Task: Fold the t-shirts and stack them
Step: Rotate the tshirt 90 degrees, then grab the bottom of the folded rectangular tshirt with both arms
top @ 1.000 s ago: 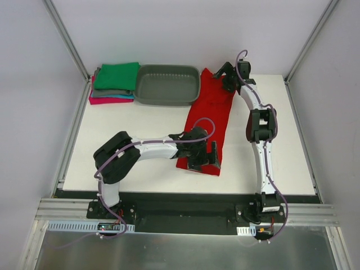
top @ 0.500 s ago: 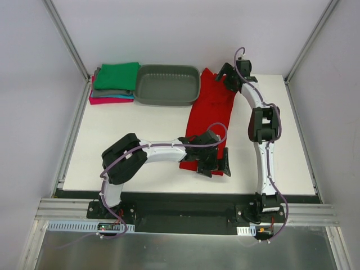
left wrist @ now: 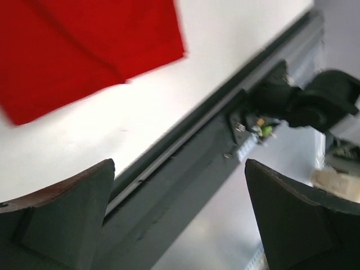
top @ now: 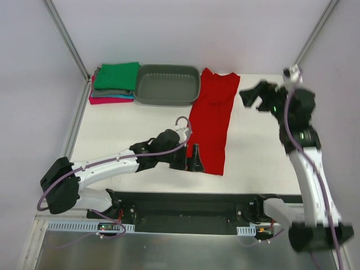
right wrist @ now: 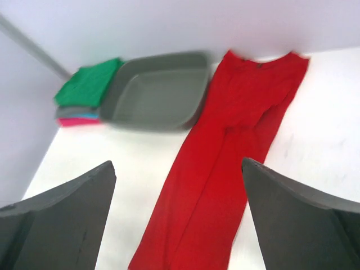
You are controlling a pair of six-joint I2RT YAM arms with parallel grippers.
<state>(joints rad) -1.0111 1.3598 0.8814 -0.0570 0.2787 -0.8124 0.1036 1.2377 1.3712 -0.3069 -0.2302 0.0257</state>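
Far end: the right gripper has left the red t-shirt and lifted clear. Its arm has swung up and to the right, and it now hangs in the air off the shirt's right side, fingers spread with nothing between them. The collar end, covered before, now shows in full and lies flat.

Near end: the left gripper has come off the cloth — it was on top and is now just beside the near left corner, fingers wide and empty. The left arm has stretched out low, elbow swung past the near left corner of the table. The shirt's near hem sits slightly further right.
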